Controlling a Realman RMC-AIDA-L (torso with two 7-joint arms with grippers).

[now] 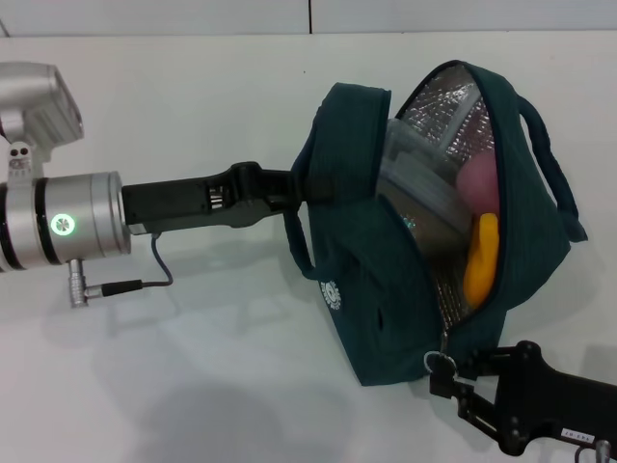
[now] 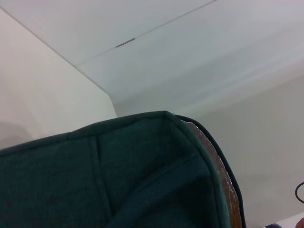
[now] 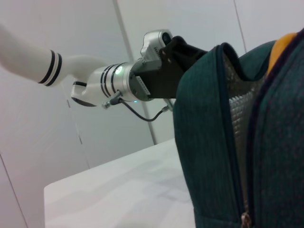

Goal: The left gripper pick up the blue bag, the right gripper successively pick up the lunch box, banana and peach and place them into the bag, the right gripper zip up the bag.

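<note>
Over the white table point(image 1: 193, 386) the left gripper point(image 1: 294, 188), clamped on a handle, holds up the soft, loaded blue bag point(image 1: 386, 289) (lunch box point(image 1: 419, 178), peach point(image 1: 479, 183) and banana point(image 1: 481, 260) inside), while the right gripper point(image 1: 445, 371) is closing on the small zipper ring, the sensible hold, since the limp fabric will likely sag and resist.

The table point(image 1: 193, 87) is a plain white surface that fills the head view; a dark seam in the wall behind meets its far edge. The blue bag point(image 1: 366, 289) appears over the table; whether its base touches the surface cannot be determined.
</note>
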